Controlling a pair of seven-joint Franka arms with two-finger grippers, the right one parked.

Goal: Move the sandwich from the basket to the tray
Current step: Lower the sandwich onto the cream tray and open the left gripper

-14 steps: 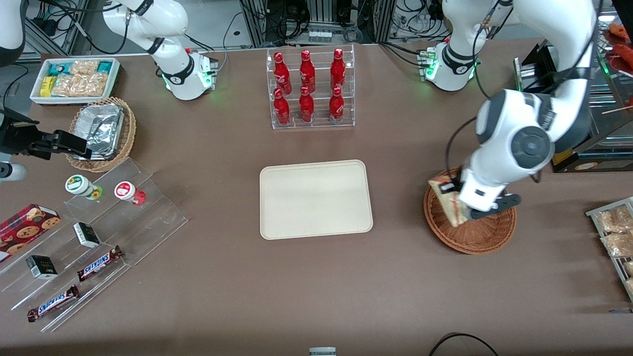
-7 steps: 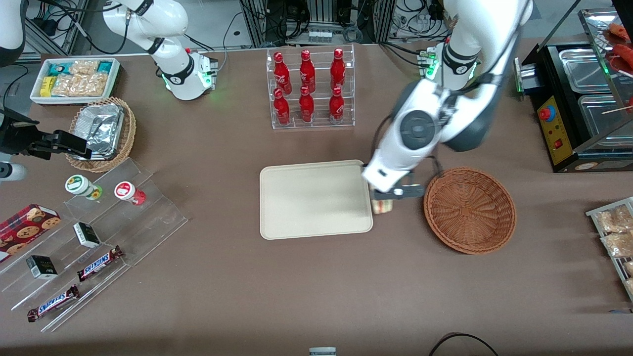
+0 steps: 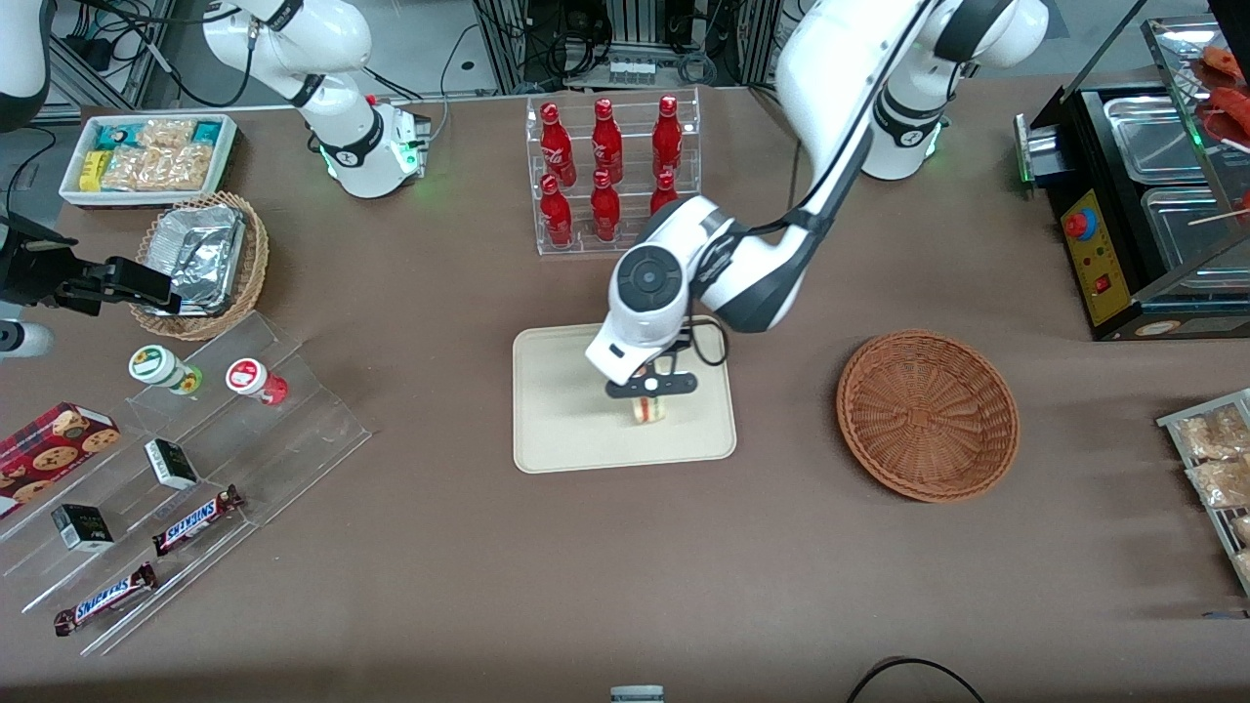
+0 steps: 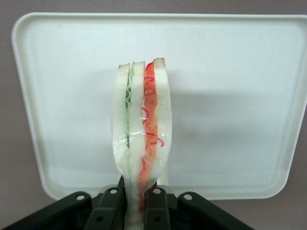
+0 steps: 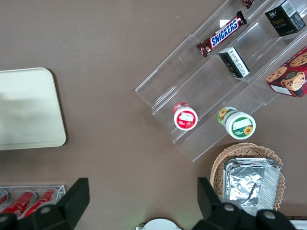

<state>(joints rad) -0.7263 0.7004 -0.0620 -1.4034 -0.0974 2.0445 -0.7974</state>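
While I am holding the arm over the tray [image 3: 557,430], the gripper [image 3: 648,393] is pinching the sandwich [image 3: 647,410] by one end — the wedge is hanging edge-down, well inside the tray's rim and toward the edge that faces the basket [image 3: 928,415]. The basket is sitting empty, well apart from the tray toward the working arm's end of the table. In the wrist view the sandwich [image 4: 142,129] is showing its layers, green and red-orange between pale bread, with the fingers [image 4: 158,211] closing on its wrapped end and the tray [image 4: 240,96] lying plain beneath it.

I am judging the carry as nearly done; only the lowering and release are remaining. I cannot tell how much air is separating the wedge from the tray. Risks — releasing from too high could be letting the narrow wedge tip, bounce or slide toward the low rim; pressing down too far could be crushing the soft bread; the film wrap could be clinging to a finger as the jaws are spreading.
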